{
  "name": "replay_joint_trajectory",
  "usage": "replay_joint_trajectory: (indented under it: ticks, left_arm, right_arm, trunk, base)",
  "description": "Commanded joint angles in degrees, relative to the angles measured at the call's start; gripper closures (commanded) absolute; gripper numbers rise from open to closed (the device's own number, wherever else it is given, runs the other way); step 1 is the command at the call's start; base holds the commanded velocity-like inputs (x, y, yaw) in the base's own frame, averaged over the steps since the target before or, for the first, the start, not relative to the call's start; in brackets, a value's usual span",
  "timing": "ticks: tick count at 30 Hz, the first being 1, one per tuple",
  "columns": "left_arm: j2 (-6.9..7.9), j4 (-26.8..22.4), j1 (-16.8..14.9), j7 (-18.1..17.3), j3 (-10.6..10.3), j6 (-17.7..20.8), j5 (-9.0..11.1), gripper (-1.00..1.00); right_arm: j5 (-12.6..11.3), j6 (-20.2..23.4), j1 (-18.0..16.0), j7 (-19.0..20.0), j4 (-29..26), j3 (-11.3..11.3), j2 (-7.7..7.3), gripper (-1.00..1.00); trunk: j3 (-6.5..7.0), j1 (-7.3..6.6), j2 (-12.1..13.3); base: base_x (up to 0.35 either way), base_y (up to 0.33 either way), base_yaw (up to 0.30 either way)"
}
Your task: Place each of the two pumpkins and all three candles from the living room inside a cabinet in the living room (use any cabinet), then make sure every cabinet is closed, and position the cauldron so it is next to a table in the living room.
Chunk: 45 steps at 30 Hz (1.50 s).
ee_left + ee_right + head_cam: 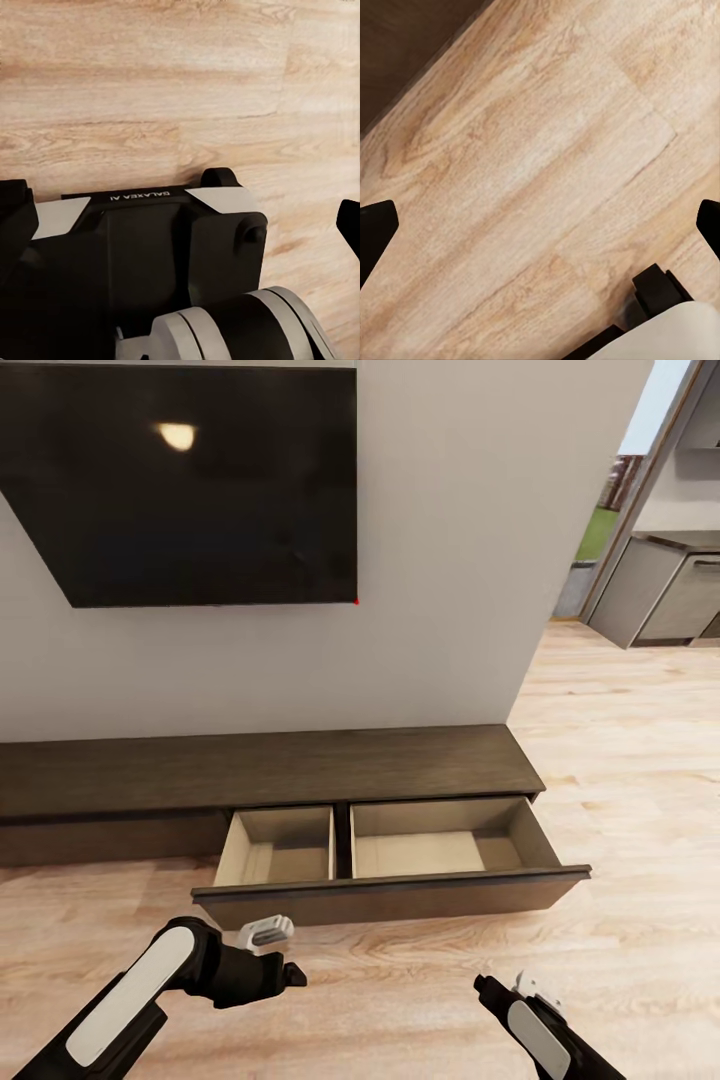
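The long, low dark-brown cabinet (pixel 260 765) stands against the wall, with one wide drawer (pixel 390 895) pulled out over the floor. Its two compartments, a small left one (pixel 275 850) and a wider right one (pixel 440 850), hold nothing. My left arm (pixel 170 980) hangs just in front of the drawer's left end. My left gripper (pixel 180 225) is open, pointing down at the floor and my own base. My right gripper (pixel 540 232) is open above bare floorboards, with the cabinet's dark wood (pixel 397 45) at the picture's corner. The pumpkins, candles and cauldron are out of view.
A black TV (pixel 190 480) hangs on the wall above the cabinet. The wall ends at a corner on the right, where light wood floor (pixel 620 780) runs toward grey kitchen cupboards (pixel 660 590). My own base (pixel 150 255) lies below the left wrist.
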Motion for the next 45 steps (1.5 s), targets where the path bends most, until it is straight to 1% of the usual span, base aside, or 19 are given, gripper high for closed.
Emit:
replay_joint_trajectory:
  ticks: [1, 5, 9, 12, 21, 26, 31, 33, 37, 38, 40, 41, 43, 45]
  left_arm:
    - [0.04, -0.1, -0.1, 0.6, 0.0, -0.1, 0.5, -1.00]
    - [0.01, -0.1, -0.1, 0.6, 0.0, -0.1, 0.6, -1.00]
    - [0.05, -0.1, -0.1, 0.6, -0.1, -0.1, 0.6, -1.00]
    - [0.04, -0.1, -0.1, 0.6, -0.1, -0.1, 0.6, -1.00]
    - [0.05, 0.0, -0.1, 0.8, -0.2, -0.1, 0.5, -1.00]
    - [0.07, 0.0, -0.1, 1.0, 0.9, -0.1, 0.4, -1.00]
    - [0.16, 0.5, -0.1, 1.4, 1.3, -0.2, 0.3, -1.00]
    - [0.14, 0.6, -0.2, 3.1, 1.3, -0.2, 0.3, -1.00]
    - [0.00, 0.4, -0.3, 9.4, 1.3, -0.2, 0.3, -1.00]
    - [-0.02, 0.4, -0.3, 10.5, 1.3, -0.2, 0.2, -1.00]
    - [-0.02, 0.6, -0.3, 11.2, 1.3, -0.2, 0.2, -1.00]
    - [-0.03, 0.7, -0.3, 11.4, 1.3, -0.2, -0.4, -1.00]
    - [-0.09, 0.8, -0.3, 11.3, 1.4, -0.2, -4.2, -1.00]
    - [-0.30, 0.8, -0.3, 11.0, 1.4, -0.1, -7.3, -1.00]
  right_arm:
    - [-0.2, 0.2, 0.0, -0.5, -0.1, 0.4, -0.09, -1.00]
    - [-0.6, 0.2, 0.0, -0.5, -0.1, 0.3, -0.02, -1.00]
    - [-2.3, 0.2, 0.0, -0.4, -0.2, 0.3, -0.01, -1.00]
    - [-2.8, 0.3, 0.0, -0.3, -0.2, 0.2, 0.00, -1.00]
    - [-3.0, 0.3, 0.0, -0.3, -0.2, 0.3, 0.02, -1.00]
    - [-3.0, 0.3, 0.0, -0.4, -0.2, 0.3, 0.07, -1.00]
    - [-3.0, 0.3, 0.0, -0.7, -0.1, 0.3, -0.13, -1.00]
    - [-3.0, 0.3, 0.0, -0.8, -0.1, 0.3, -0.15, -1.00]
    - [-3.0, 0.3, 0.0, -0.8, 0.0, 0.2, -0.34, -1.00]
    - [-3.1, 0.3, 0.0, -0.9, 0.0, 0.2, -0.39, -1.00]
    - [-3.1, 0.3, 0.0, -0.9, 0.6, 0.2, -0.31, -1.00]
    - [-3.2, 0.3, 0.0, -0.8, 1.2, 0.2, -0.18, -1.00]
    - [-3.2, 0.4, 0.0, -0.8, 2.2, 0.2, 0.00, -1.00]
    - [-3.3, 0.4, 0.0, -0.8, 2.6, 0.2, -0.03, -1.00]
  trunk:
    - [-0.05, 0.00, 0.0]
    - [-0.05, 0.00, 0.0]
    - [-0.05, 0.00, 0.0]
    - [-0.05, 0.00, 0.0]
    - [-0.05, 0.00, 0.0]
    - [-0.11, 0.00, 0.0]
    - [-0.41, 0.00, 0.0]
    - [-0.55, 0.00, 0.0]
    - [-0.83, 0.00, 0.0]
    - [-0.91, 0.00, 0.0]
    - [-1.05, 0.00, 0.0]
    - [-1.12, 0.00, 0.0]
    - [-1.26, 0.00, 0.0]
    - [-1.40, 0.00, 0.0]
  base:
    - [-0.004, 0.000, 0.000]
    - [-0.093, 0.000, 0.000]
    - [-0.245, 0.000, 0.000]
    - [-0.182, 0.000, 0.000]
    - [-0.029, 0.000, 0.000]
    - [-0.001, 0.000, -0.030]
    - [0.000, 0.000, -0.158]
    - [0.000, 0.000, -0.185]
    - [0.000, 0.000, -0.193]
    - [0.000, 0.000, -0.199]
    - [0.000, 0.000, -0.200]
    - [0.000, 0.000, -0.200]
    - [0.000, 0.000, -0.201]
    - [0.000, 0.000, -0.201]
